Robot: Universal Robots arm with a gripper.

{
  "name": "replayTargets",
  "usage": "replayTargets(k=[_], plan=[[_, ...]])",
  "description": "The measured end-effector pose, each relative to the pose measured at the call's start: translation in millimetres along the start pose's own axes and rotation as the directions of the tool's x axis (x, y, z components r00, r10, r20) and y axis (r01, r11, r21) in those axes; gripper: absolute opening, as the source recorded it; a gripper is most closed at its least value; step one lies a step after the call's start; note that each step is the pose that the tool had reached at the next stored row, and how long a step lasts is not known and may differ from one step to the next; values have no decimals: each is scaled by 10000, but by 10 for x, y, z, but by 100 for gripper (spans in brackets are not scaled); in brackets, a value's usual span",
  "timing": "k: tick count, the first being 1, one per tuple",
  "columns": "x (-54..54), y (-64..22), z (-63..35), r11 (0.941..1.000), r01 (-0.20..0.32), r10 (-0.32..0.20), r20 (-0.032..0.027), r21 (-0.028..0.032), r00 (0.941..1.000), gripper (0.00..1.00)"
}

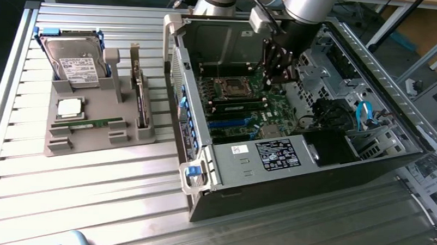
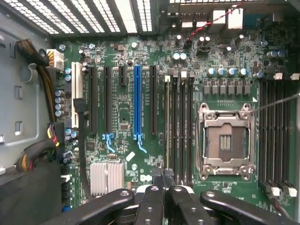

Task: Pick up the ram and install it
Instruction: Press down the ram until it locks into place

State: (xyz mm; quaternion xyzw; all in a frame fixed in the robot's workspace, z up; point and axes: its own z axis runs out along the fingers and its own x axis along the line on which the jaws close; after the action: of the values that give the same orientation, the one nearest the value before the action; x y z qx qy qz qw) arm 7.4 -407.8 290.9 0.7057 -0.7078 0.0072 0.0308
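Ram (image 2: 167, 122) edge-on along slot between blue connector (image 2: 137, 101) and socket (image 2: 226, 140), one end at tips of jaws; jaws pinched narrow, grip not discernible.

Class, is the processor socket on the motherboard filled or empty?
Empty: the processor socket shows bare dark contacts inside its metal frame, with no chip seated.

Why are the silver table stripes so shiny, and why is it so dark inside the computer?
In the exterior view, light glares off the ribbed metal table, washing its slats white, while the open computer case lies partly in the arm's shadow. In the wrist view, the motherboard is evenly lit and the gripper looks dark.
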Motion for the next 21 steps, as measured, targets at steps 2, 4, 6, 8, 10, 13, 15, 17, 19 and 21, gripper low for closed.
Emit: replayTargets(k=[2,4,6,8,10,13,15,17,19,21], plan=[[1,-41,-22,10000,0,0,0,-16,10000,10],[1,-69,-39,10000,0,0,-1,-25,10000,10],[2,-99,-58,10000,-1,1,0,-35,10000,10],[3,-128,-79,10000,0,0,0,-46,10000,10],[4,-157,-104,10000,0,0,-1,-55,10000,10],[7,-200,-142,10000,0,0,-1,-69,10000,10],[8,-229,-169,10000,-1,1,0,-79,10000,10],[9,-257,-195,10000,0,0,-1,-88,10000,10],[10,-286,-221,10000,0,0,-1,-98,10000,10],[12,-316,-249,9999,-2,2,0,-109,10000,10]])
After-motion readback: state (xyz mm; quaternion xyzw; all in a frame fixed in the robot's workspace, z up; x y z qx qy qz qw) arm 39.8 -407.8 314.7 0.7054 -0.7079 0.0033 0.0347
